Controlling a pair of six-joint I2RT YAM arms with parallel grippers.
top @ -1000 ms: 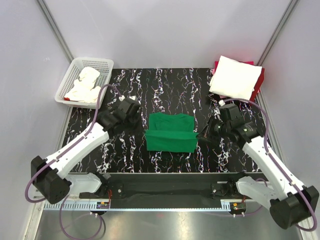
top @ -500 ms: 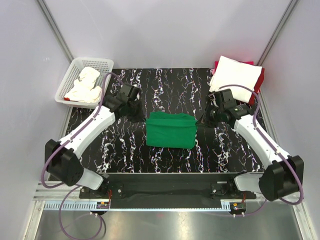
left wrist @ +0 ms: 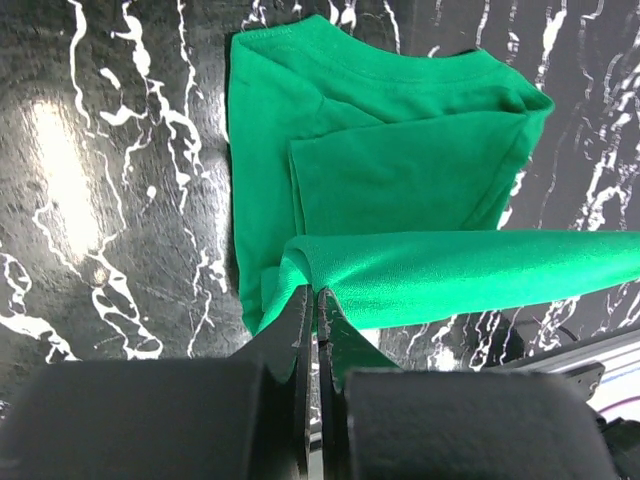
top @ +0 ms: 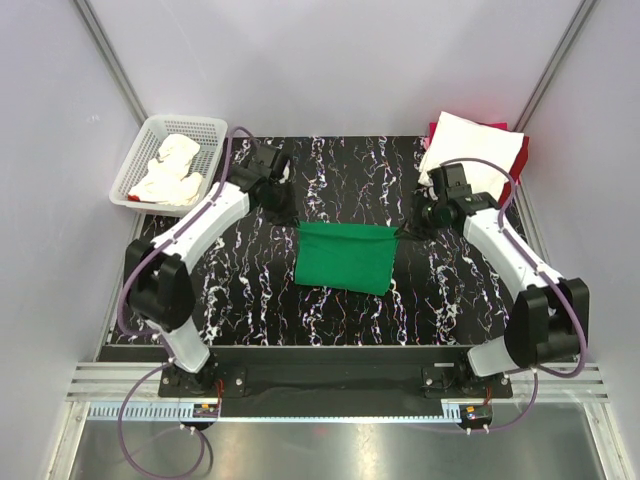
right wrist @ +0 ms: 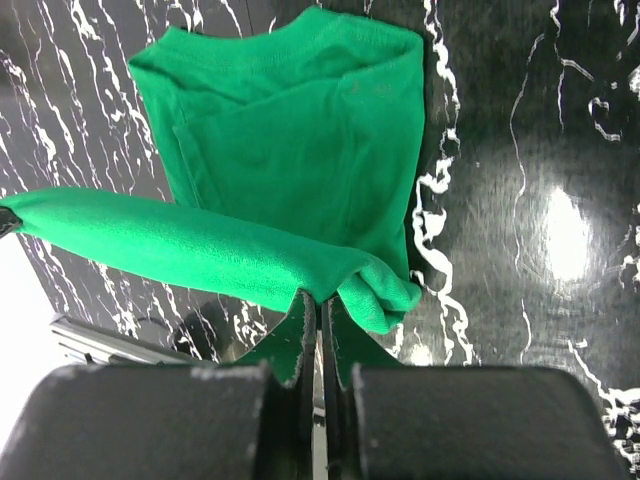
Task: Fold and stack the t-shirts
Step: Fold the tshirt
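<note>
Bright green soft-fabric t-shirt (top: pixel 345 258) mid-desk on the black white-veined marbled desk (top: pixel 250 285), partly folded, collar end lying flat. Left fingers (left wrist: pixel 306 318) pinched tight on its lifted near edge at the left corner. Right fingers (right wrist: pixel 308 322) likewise at the right corner, with the fabric stretched in a raised band between them. Folded white t-shirt (top: pixel 470 150) on a red t-shirt (top: pixel 520 165) in the far right corner.

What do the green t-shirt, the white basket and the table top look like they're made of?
The green t-shirt looks like soft knit fabric, likely cotton jersey: it drapes in folds, with a ribbed neckline and faint sheen. The basket looks like rigid white plastic, a moulded grid of holes. The table top is glossy black with white veins, showing glare; marble-look, possibly printed laminate.
</note>
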